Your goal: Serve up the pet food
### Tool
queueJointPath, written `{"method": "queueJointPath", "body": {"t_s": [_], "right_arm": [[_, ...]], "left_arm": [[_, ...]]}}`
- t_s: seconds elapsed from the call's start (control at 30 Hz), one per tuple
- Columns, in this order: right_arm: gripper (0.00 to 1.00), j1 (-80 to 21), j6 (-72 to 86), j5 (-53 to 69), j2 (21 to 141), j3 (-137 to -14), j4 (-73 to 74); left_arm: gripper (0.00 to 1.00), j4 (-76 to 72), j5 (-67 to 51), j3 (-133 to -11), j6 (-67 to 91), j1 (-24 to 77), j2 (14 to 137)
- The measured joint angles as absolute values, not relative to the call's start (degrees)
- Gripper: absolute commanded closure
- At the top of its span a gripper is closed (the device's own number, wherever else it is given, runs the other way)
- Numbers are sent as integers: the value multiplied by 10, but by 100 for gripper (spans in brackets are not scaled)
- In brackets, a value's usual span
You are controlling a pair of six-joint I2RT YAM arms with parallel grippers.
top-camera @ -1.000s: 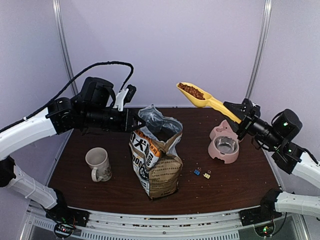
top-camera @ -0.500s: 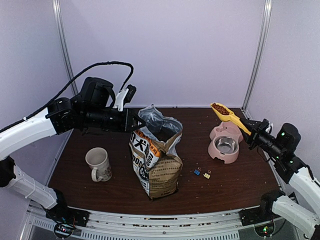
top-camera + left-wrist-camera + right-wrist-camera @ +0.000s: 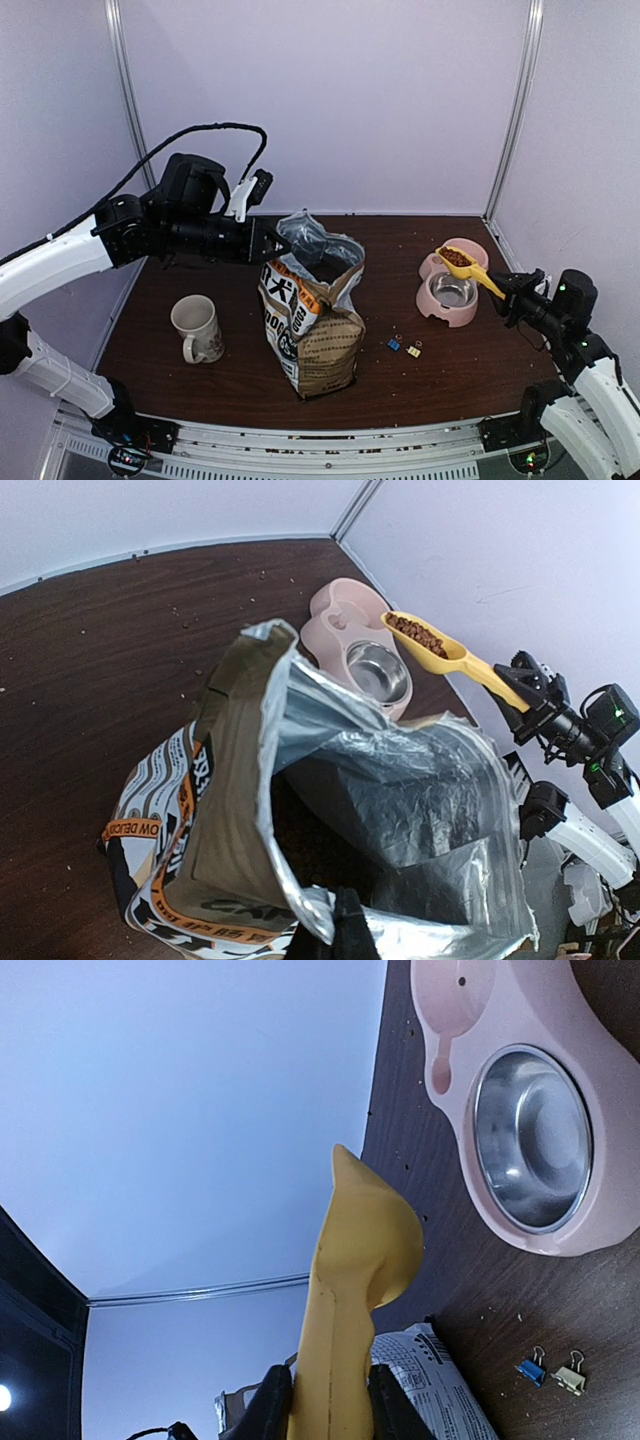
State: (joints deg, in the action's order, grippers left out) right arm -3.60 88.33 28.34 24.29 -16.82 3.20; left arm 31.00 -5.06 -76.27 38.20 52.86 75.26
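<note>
A cream mug (image 3: 196, 327) stands on the brown counter (image 3: 150, 300). The left claw (image 3: 277, 243) is pinched tight on the top edge of the open brown paper dog food bag (image 3: 312, 325). The right claw (image 3: 507, 291) grips the handle of a yellow plastic scoop (image 3: 470, 270). The little round brown pet food (image 3: 455, 257) sits in the scoop, up above the pink dish (image 3: 438, 308) with its shiny metal bowl.

Mug (image 3: 196, 328) left of bag (image 3: 312, 320), clips (image 3: 404, 347) right; bowl (image 3: 436, 305) farther right, kibble (image 3: 455, 257) in scoop (image 3: 470, 270) above it.
</note>
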Motion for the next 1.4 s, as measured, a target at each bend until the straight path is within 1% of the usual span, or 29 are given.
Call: {"method": "queueJointPath", "body": {"t_s": [0.4,0.67,1.03,1.4], "right_arm": [[91,-30,837,252,209,-147,121],[91,-27,797,230,234,-151,160],[90,-27,678,197,315,-268,266],[90,-26,580,180,384,-353,360]], "left_arm": [[100,310,-60,-762,374,524,753],[100,311,-65,-762,370,521,753],[100,312,-70,-762,365,517,753],[100,313,-76,-762,356,514,753]]}}
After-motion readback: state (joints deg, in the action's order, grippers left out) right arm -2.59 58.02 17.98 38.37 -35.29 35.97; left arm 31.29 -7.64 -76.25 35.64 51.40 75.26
